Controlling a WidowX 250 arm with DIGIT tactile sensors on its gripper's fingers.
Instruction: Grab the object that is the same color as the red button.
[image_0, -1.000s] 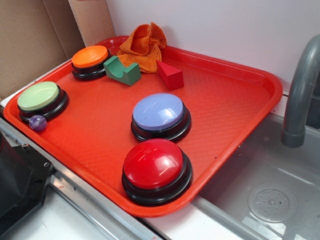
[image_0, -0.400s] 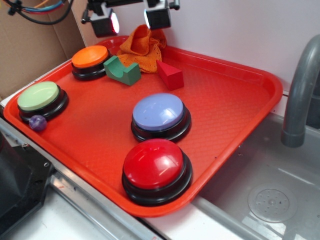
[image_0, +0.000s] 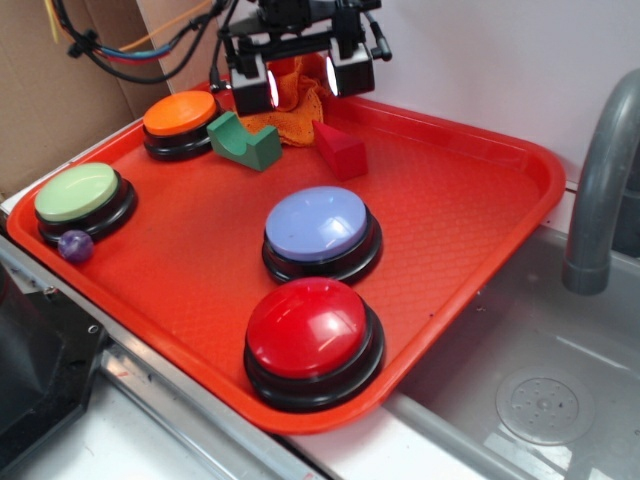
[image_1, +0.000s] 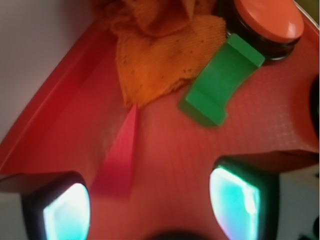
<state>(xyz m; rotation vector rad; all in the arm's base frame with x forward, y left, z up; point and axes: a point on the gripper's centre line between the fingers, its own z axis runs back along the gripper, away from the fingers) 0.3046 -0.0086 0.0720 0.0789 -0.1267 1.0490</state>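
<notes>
The gripper has dropped lower than before, jaws spread, seemingly above and apart from the red wedge beside the orange cloth.

Wedge block on the tray, right of notched block, cloth behind both.

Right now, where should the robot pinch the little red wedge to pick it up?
Probably from straight above, with the tool open and one finger on each long upright side of the red wedge. Those ends look flat and parallel, while the sloped top would let fingers slip. The orange cloth lies close behind it and the green block beside it, so come down carefully.
</notes>
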